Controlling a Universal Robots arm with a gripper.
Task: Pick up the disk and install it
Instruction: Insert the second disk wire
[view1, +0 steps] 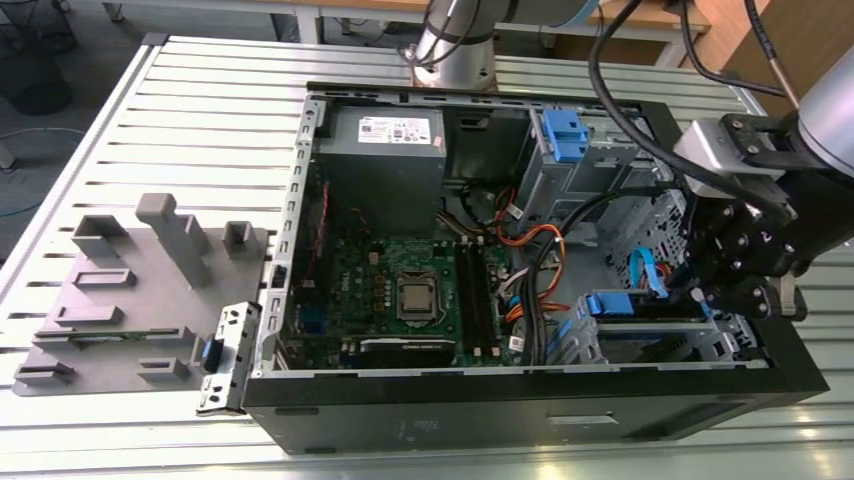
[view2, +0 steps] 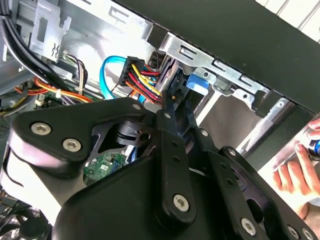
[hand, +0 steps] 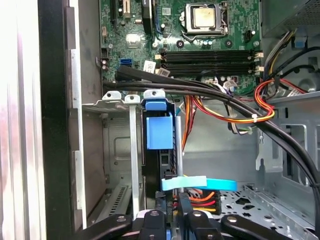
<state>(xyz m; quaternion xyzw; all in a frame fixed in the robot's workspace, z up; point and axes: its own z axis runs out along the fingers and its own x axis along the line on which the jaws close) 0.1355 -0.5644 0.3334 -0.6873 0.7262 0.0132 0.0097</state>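
Blue-bracketed, the disk (hand: 159, 132) stands slotted in the drive cage (hand: 117, 145). The gripper (hand: 175, 197), fingers slightly apart, sits at its cable-side end. Insertion looks underway; seating calls for a straight, even push.

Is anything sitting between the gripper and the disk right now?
Partly. In the first wrist view a light blue flat cable crosses just ahead of the gripper, at the near end of the disk, which stands edge-on in the drive cage. Red and yellow wires bunch beside it.
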